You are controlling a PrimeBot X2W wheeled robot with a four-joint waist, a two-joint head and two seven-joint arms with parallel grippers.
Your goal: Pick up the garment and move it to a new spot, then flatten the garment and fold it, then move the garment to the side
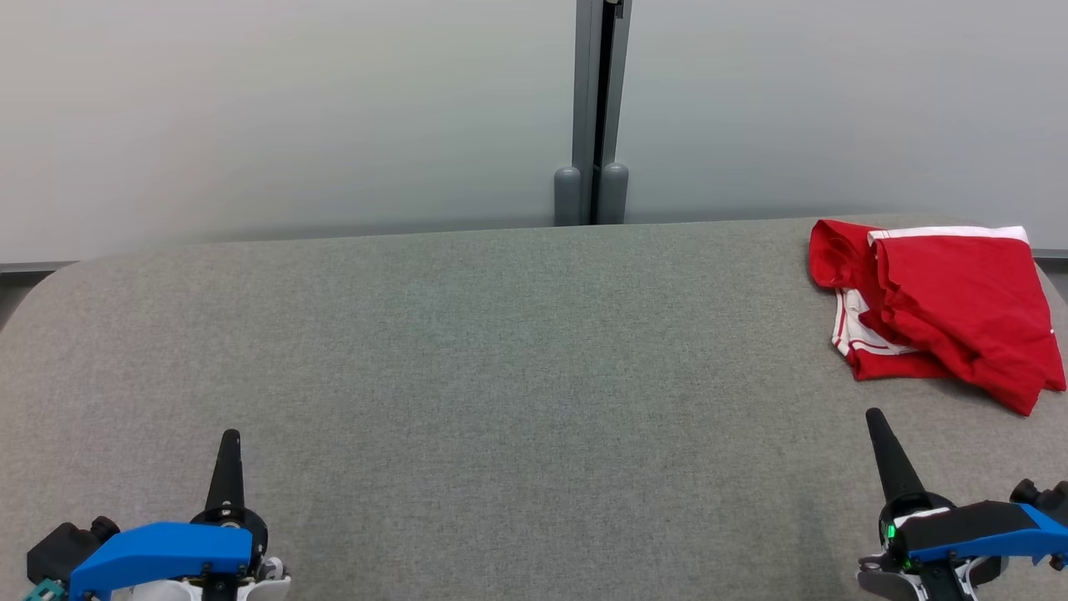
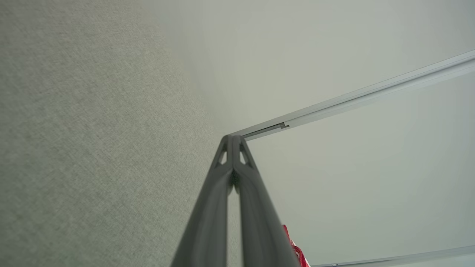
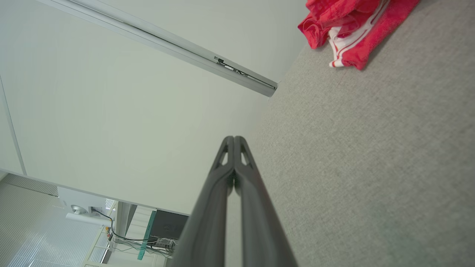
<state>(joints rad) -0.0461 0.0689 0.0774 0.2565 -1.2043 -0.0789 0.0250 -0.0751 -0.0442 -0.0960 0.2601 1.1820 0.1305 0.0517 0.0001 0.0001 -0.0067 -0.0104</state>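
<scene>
Both fully closed, holding nothing: my left pincer point(image 1: 230, 441) low-left, my right pincer point(image 1: 876, 417) low-right. The garment point(image 1: 959, 309) (red, white trim) lies bunched at the worktop point(image 1: 501, 376) far-right corner, apart from both.

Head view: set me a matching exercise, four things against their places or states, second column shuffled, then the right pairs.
Things:
1 garment
2 left claw
3 right claw
4 post

Places or states:
A shut, lower right
B upright behind the far edge of the table, near the middle
C rumpled, red and white, at the table's far right
D shut, lower left

Pairs: 1-C, 2-D, 3-A, 4-B
</scene>
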